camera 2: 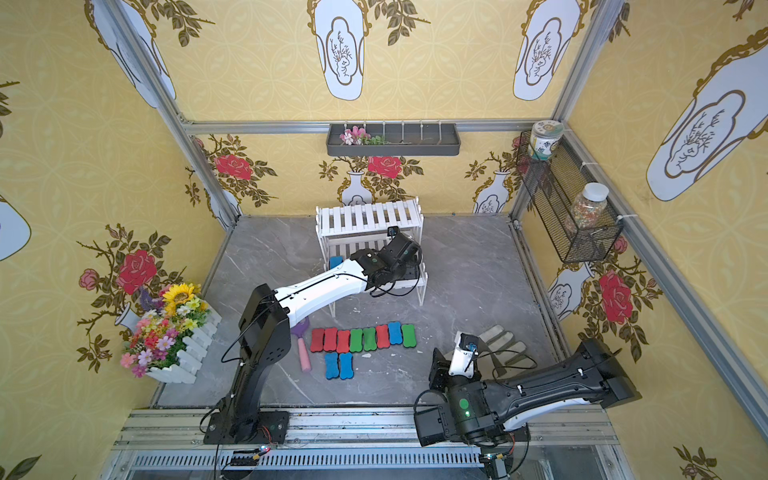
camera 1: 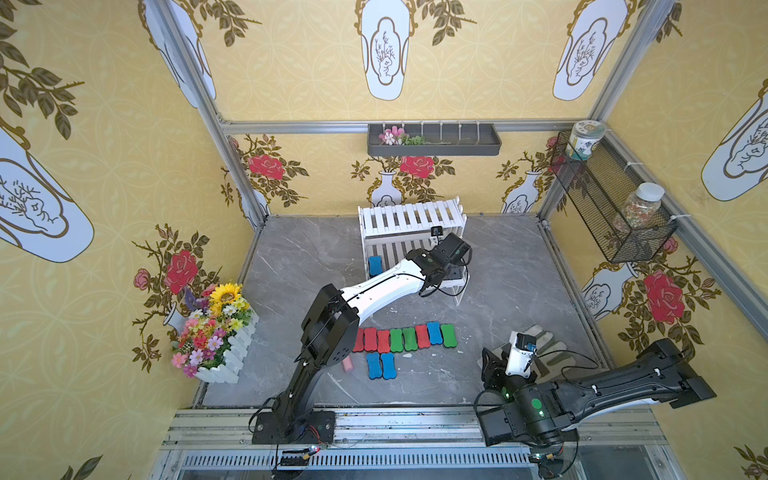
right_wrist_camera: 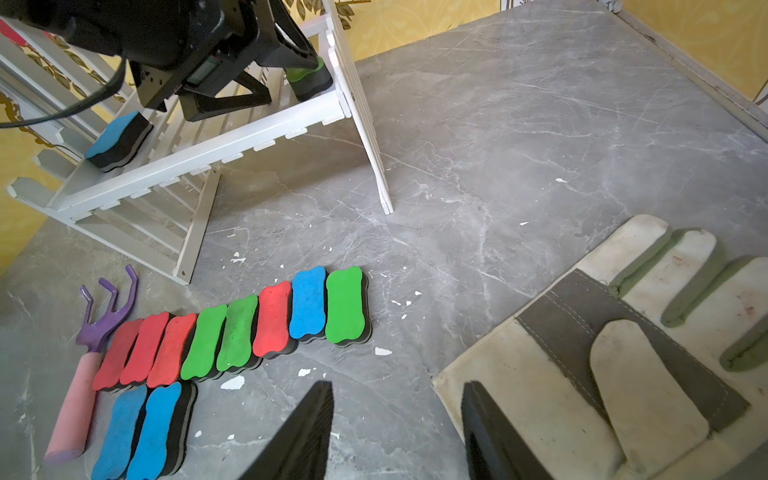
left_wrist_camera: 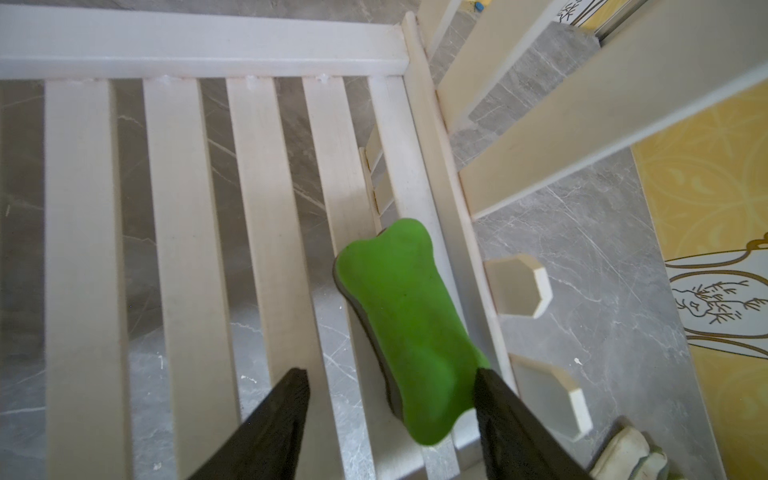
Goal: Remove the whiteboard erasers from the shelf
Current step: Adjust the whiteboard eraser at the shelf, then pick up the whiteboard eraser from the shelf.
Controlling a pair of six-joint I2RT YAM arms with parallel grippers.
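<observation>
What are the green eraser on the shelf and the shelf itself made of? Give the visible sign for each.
The green eraser looks like soft foam: matte and finely grainy on top, with a dark grey layer beneath, perhaps felt, showing along its edge. The shelf is flat white slats, smooth and dull, with square-cut ends. It may be painted wood or plastic board; the look leaves it open.

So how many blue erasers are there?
4. One blue eraser sits on the shelf, lower tier. A second blue eraser stands in the long row on the table. A blue pair lies side by side nearer the robot. The left arm hides part of the shelf.
</observation>
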